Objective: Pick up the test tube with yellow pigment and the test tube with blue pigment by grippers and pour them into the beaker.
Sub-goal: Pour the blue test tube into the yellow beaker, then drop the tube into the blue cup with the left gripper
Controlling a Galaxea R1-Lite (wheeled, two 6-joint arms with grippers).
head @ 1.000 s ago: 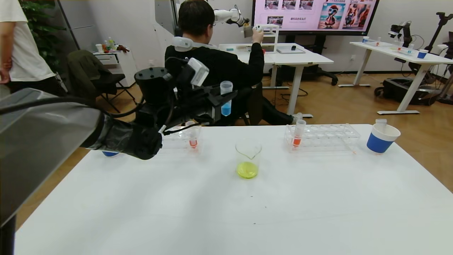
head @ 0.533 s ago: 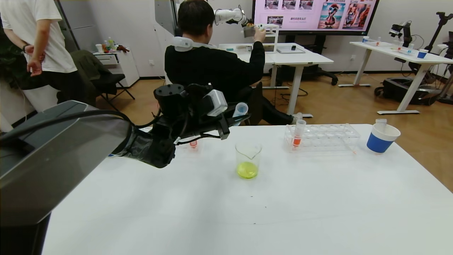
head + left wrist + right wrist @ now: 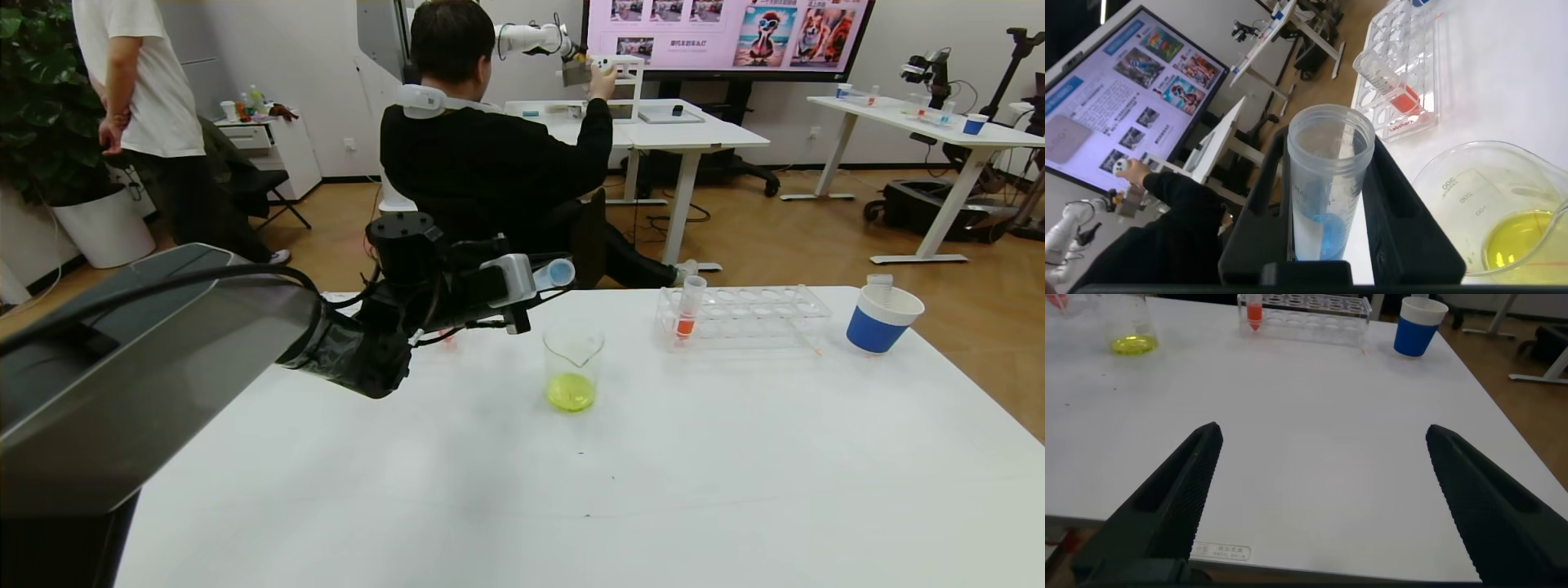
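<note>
The beaker (image 3: 573, 366) stands on the white table (image 3: 571, 490) with a pool of yellow-green liquid at its bottom. Up and to the left of the beaker, the left gripper (image 3: 535, 282) grasps the test tube with blue pigment (image 3: 553, 273), its jaws clenched on the tube's sides. The tube is tipped nearly flat, open mouth pointing toward the space above the beaker — the left wrist view shows blue liquid (image 3: 1323, 233) low inside the tube (image 3: 1327, 192), held between the two black fingers (image 3: 1392, 220), with the beaker's rim (image 3: 1486, 175) just beside it. To the right of the beaker sits a clear rack (image 3: 747, 314) holding one tube of orange-red liquid (image 3: 687, 310); farther right is a blue-and-white paper cup (image 3: 880, 318). The right gripper (image 3: 1319, 498) hangs over the table's near edge, well apart from the beaker, jaws released — nothing between them
</note>
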